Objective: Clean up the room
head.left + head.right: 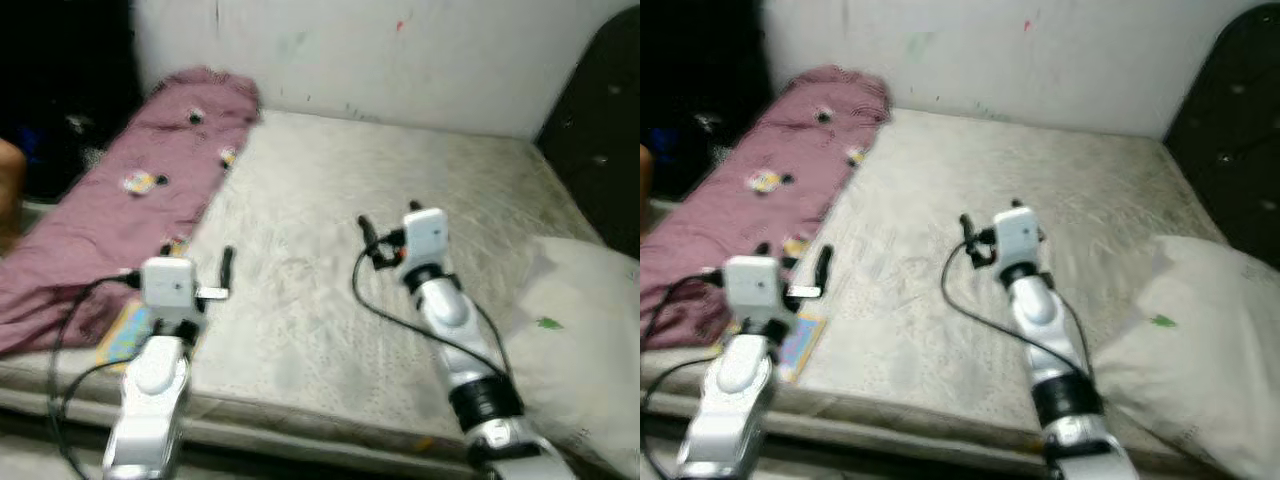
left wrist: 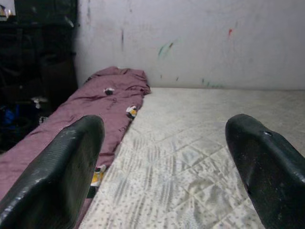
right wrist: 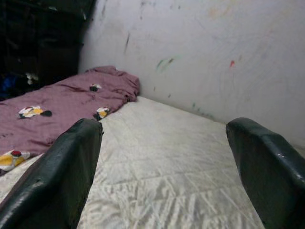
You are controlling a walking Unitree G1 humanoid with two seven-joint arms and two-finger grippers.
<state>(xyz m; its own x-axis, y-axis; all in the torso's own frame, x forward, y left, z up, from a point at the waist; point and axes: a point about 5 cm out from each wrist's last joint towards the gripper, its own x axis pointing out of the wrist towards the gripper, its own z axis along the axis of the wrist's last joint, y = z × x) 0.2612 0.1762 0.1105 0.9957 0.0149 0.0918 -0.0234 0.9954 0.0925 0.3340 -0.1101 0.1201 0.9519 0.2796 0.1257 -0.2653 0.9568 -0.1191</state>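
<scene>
Both silver arms reach forward over the bare off-white quilted mattress (image 1: 330,290). The left gripper (image 2: 164,157) hovers at about 8 o'clock near the bed's front edge, fingers spread wide, holding nothing. The right gripper (image 3: 164,162), near the centre, is likewise wide apart and empty. One crumpled mauve patterned blanket (image 1: 140,190) lies along the mattress at 10 o'clock. One white pillow (image 1: 580,340) rests at 4 o'clock.

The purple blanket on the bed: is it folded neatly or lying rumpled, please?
Rumpled: the purple blanket lies bunched and wrinkled along the mattress's left edge, not folded.
</scene>
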